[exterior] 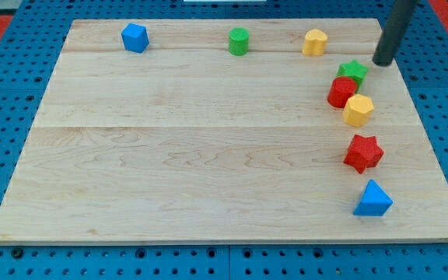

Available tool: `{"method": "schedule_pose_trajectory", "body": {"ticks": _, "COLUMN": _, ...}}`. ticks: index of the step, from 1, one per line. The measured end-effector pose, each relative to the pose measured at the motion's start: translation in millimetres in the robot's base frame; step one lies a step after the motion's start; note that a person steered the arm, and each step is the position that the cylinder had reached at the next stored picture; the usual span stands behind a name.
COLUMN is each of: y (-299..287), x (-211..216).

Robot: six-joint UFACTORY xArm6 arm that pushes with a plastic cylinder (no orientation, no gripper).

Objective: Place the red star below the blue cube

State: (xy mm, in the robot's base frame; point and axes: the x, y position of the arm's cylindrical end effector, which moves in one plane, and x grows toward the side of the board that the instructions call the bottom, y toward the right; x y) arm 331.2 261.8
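The red star [363,152] lies near the view's right edge, below the middle. The blue cube [134,37] sits at the view's top left. My tip [383,63] touches the board at the top right, just right of the green star [352,71] and well above the red star. The rod rises out of the view's top edge.
A green cylinder [239,41] and a yellow block [314,42] sit along the top. A red block [341,92] and a yellow hexagon [358,110] cluster under the green star. A blue triangle [373,199] lies below the red star. The wooden board [208,140] rests on a blue pegboard.
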Motion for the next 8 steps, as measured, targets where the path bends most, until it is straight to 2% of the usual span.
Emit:
{"method": "schedule_pose_trajectory", "body": {"ticks": 1, "y": 0, "x": 27}}
{"method": "schedule_pose_trajectory", "body": {"ticks": 4, "y": 1, "x": 49}}
{"method": "schedule_pose_trajectory", "body": {"ticks": 5, "y": 1, "x": 70}}
{"method": "schedule_pose_trajectory", "body": {"ticks": 8, "y": -33, "x": 122}}
